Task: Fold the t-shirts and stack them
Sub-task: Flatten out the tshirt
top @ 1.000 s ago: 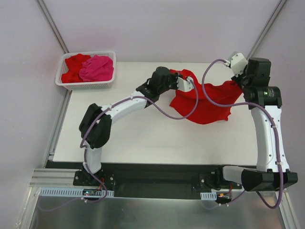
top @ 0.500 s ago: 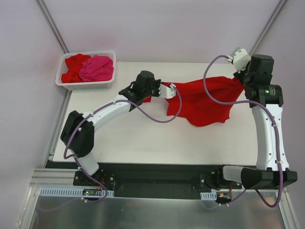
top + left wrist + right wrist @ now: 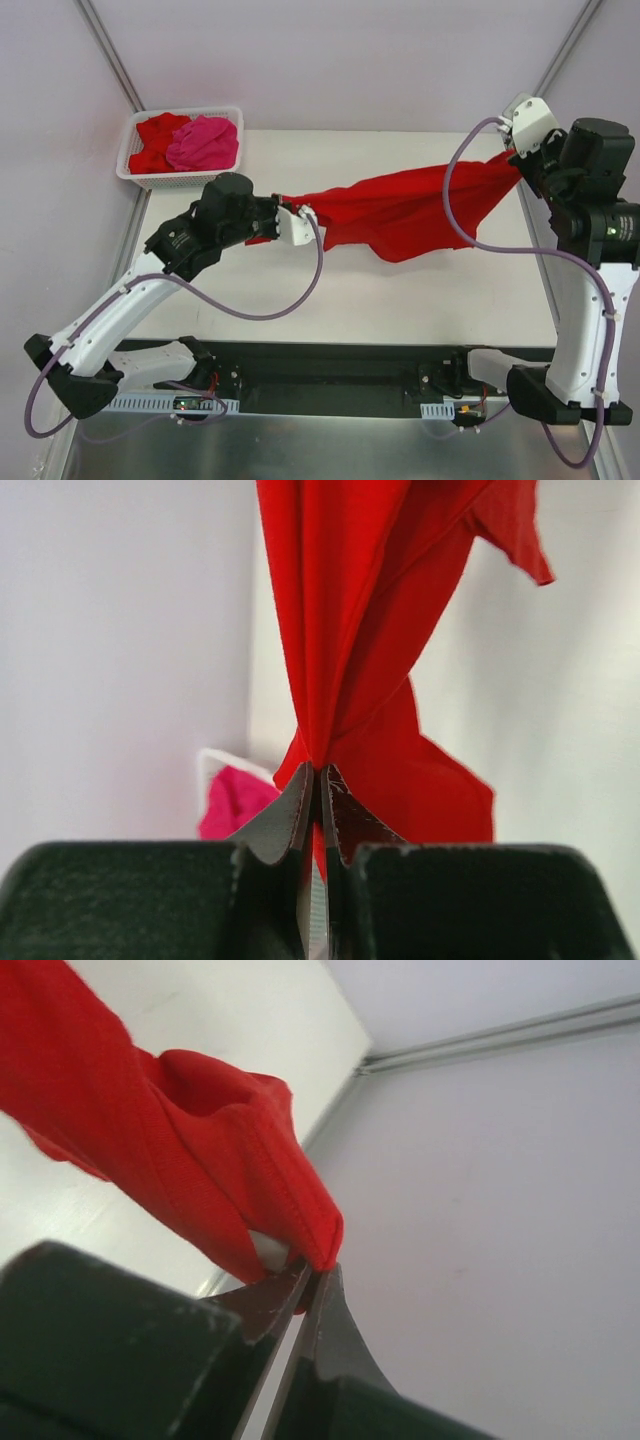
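Note:
A bright red t-shirt [image 3: 400, 208] hangs stretched between my two grippers above the table [image 3: 330, 290], sagging in the middle. My left gripper [image 3: 283, 212] is shut on its left end; in the left wrist view the cloth [image 3: 360, 630] rises out of the pinched left gripper [image 3: 319, 770]. My right gripper [image 3: 517, 160] is shut on the shirt's right end, held high near the table's back right corner; in the right wrist view a hemmed fold [image 3: 230, 1175] sits in the right gripper [image 3: 318, 1268]. Two more t-shirts, a red one [image 3: 155, 140] and a hot pink one [image 3: 204, 142], lie in the basket.
The white lattice basket [image 3: 180, 178] stands at the back left corner of the table. Purple cables loop from both arms over the table. A black rail [image 3: 330, 372] runs along the near edge, with grey walls around.
Both arms have pulled apart: the left gripper moved left and toward the front, the right gripper moved right and up. The shirt went from hanging spread between the grippers to a longer stretched band.

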